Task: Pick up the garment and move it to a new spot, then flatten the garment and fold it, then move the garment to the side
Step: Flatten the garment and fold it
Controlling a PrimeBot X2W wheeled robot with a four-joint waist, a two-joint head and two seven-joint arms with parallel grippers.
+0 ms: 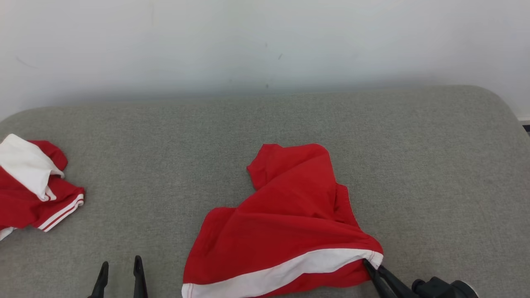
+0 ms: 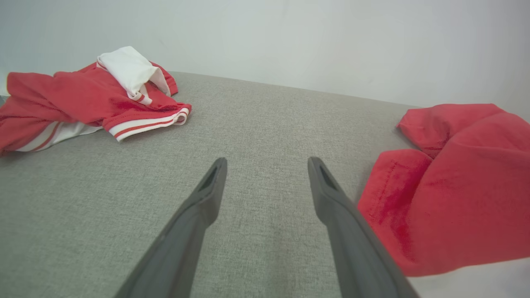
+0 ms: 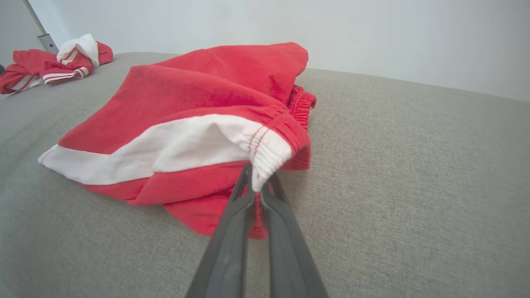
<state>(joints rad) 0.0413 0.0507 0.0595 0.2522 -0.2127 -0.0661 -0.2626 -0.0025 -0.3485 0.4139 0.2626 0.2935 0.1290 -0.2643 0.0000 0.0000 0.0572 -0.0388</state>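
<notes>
Pinches the elastic, white-banded corner of the garment (image 1: 290,215) with the right gripper (image 3: 257,182), fingers closed tight on the cloth at its near right end. Has the garment, red and crumpled, lying near the middle of the grey cushion (image 1: 434,165), toward the near edge. Holds the left gripper (image 2: 267,163) spread wide over bare cushion just left of the garment, gripping nothing. Shows other red-and-white clothing (image 1: 37,190) bunched well apart at the left.

garment (image 1: 290,215) hem cut by bottom edge; other garment (image 1: 25,203) by left
</notes>
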